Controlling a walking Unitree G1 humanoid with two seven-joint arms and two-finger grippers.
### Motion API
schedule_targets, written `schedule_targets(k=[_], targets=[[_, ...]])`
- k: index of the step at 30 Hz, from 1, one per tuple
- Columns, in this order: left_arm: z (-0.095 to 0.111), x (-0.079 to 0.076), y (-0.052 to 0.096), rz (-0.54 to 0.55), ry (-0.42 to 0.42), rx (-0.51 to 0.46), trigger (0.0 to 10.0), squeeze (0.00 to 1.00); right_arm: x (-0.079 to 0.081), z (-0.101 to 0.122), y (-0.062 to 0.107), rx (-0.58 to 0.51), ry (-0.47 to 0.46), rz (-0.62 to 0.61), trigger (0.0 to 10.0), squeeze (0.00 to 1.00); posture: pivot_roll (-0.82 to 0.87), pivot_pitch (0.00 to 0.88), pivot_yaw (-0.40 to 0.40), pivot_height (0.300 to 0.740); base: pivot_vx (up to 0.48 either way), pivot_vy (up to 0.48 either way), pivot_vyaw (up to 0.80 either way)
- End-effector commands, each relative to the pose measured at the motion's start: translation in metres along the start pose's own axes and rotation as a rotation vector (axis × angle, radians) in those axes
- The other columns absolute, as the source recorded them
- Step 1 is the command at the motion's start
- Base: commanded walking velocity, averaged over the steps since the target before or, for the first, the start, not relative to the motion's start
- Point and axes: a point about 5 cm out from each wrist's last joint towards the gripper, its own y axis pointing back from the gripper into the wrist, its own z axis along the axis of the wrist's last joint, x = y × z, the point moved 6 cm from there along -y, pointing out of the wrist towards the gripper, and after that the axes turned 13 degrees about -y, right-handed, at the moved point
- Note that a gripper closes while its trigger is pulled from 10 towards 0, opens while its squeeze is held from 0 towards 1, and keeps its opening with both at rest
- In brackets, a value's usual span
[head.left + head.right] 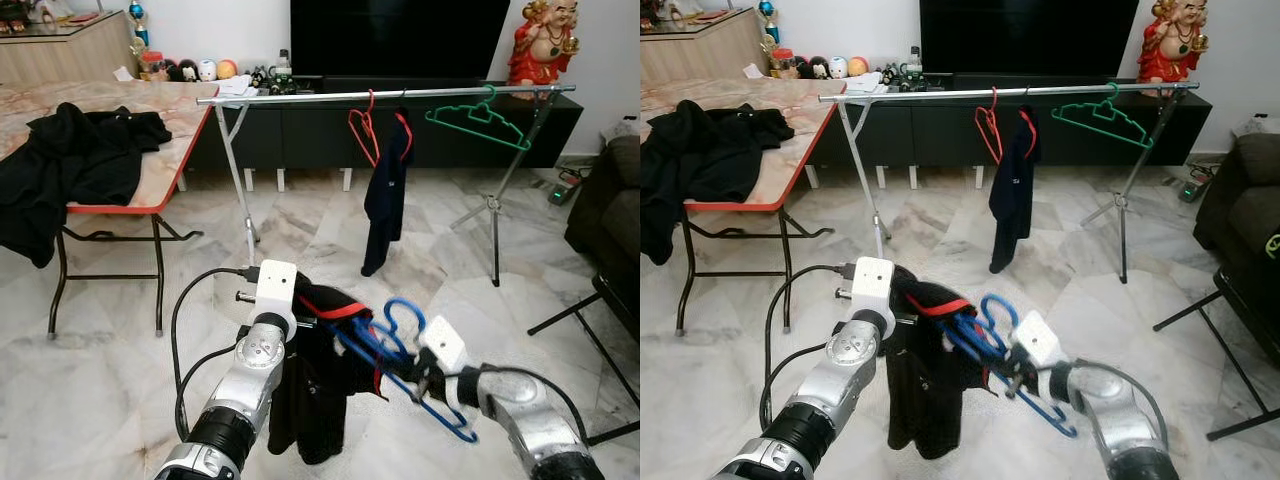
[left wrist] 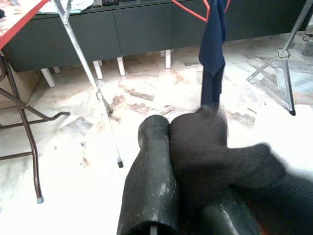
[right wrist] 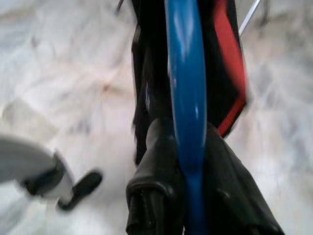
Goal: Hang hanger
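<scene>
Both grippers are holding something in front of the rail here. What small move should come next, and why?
Probably work the blue hanger into the black garment. The right gripper is shut on the hanger, the left gripper pinches the garment beside it, and the rail stands well ahead.

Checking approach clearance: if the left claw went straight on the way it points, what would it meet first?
Apart from the black garment it already grips, the left claw points toward the navy garment hanging on the rail. That looks first in line, though depth is unclear.
</scene>
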Motion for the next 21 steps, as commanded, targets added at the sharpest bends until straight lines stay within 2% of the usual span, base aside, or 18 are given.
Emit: schedule_targets(k=[1, 10, 15, 16, 19, 21], targets=[[0.002, 0.005, -0.001, 0.025, 0.007, -0.010, 0.0, 0.00, 0.000, -0.009, 0.001, 0.028, 0.016, -0.002, 0.0, 0.00, -0.06, 0.000, -0.017, 0.740, 0.000, 0.000, 0.00], [-0.002, 0.011, -0.001, 0.054, 0.002, 0.007, 0.0, 0.00, 0.013, -0.026, 0.007, 0.086, 0.037, 0.082, 0.0, 0.00, -0.07, 0.000, -0.017, 0.740, 0.000, 0.000, 0.00], [-0.005, 0.019, -0.002, 0.085, 0.000, 0.022, 0.0, 0.00, 0.027, -0.046, 0.023, 0.158, 0.043, 0.176, 0.0, 0.00, -0.08, 0.000, -0.017, 0.740, 0.000, 0.000, 0.00], [-0.007, 0.021, -0.002, 0.096, 0.001, 0.031, 0.0, 0.00, 0.028, -0.057, 0.029, 0.205, 0.052, 0.182, 0.0, 0.00, -0.08, 0.000, -0.016, 0.740, 0.000, 0.000, 0.00], [-0.008, 0.023, -0.002, 0.102, 0.003, 0.035, 0.0, 0.00, 0.026, -0.069, 0.034, 0.262, 0.077, 0.160, 0.0, 0.00, -0.08, 0.000, -0.016, 0.740, 0.000, 0.000, 0.00], [-0.010, 0.026, -0.002, 0.111, -0.001, 0.041, 0.0, 0.00, 0.032, -0.077, 0.038, 0.266, 0.050, 0.183, 0.0, 0.00, -0.08, 0.000, -0.016, 0.740, 0.000, 0.000, 0.00]])
